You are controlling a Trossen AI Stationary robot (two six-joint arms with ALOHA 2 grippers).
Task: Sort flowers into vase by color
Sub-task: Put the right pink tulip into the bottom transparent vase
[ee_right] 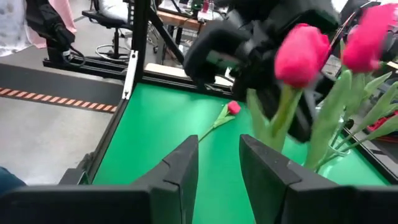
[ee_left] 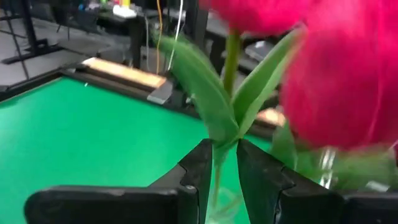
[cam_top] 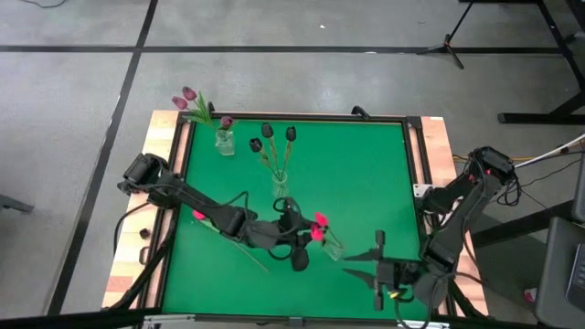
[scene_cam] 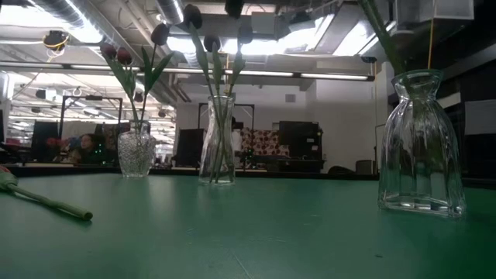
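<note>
One pink tulip (ee_left: 231, 59) stands stem-down, pinched between the left gripper (cam_top: 294, 231) fingers, directly above the near glass vase (cam_top: 333, 245). Right gripper (ee_right: 219, 163) waits just beside, fingers spread. Another pink tulip (cam_top: 199, 217) lies on the surface.

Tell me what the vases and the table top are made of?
The three vases look like clear glass: the nearest vase shows the room through its ribbed, shiny walls, as do the middle vase and the far vase. The table top looks like a matte green mat, possibly felt or rubber; its wooden frame shows bare pale boards.
</note>
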